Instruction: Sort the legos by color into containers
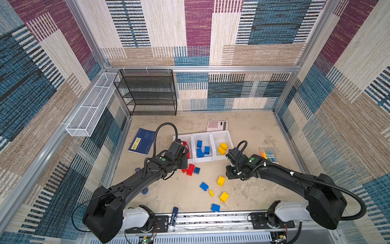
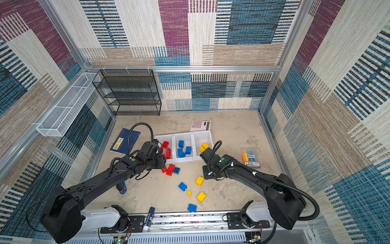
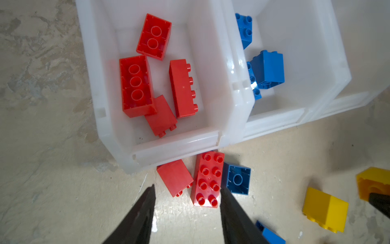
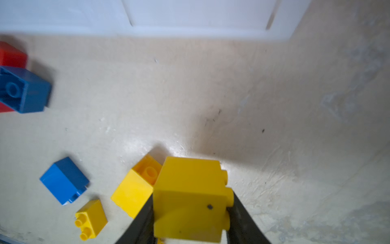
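Three joined white containers (image 1: pixel 205 160) hold sorted legos: red (image 3: pixel 137 84) in one, blue (image 1: pixel 202 147) in the middle, yellow (image 1: pixel 222 146) in the third. My left gripper (image 3: pixel 187 189) is open just in front of the red bin. Its tips stand either side of the near ends of a small red lego (image 3: pixel 175 179) and an oblong red lego (image 3: pixel 207 179), with a dark blue lego (image 3: pixel 238 179) beside them. My right gripper (image 4: pixel 190 202) is shut on a yellow lego (image 4: pixel 190 190), low over the table beside another yellow lego (image 1: pixel 221 180). In both top views the held lego is hidden under the wrist.
Loose legos lie near the front: blue (image 1: pixel 204 186), small yellow (image 1: pixel 211 192), yellow (image 1: pixel 224 196), blue (image 1: pixel 215 207). A glue stick (image 1: pixel 173 217) lies at the front rail. A blue notebook (image 1: pixel 142 141), calculator (image 1: pixel 217 125), marker pack (image 1: pixel 269 155) and black rack (image 1: pixel 147 93) stand around.
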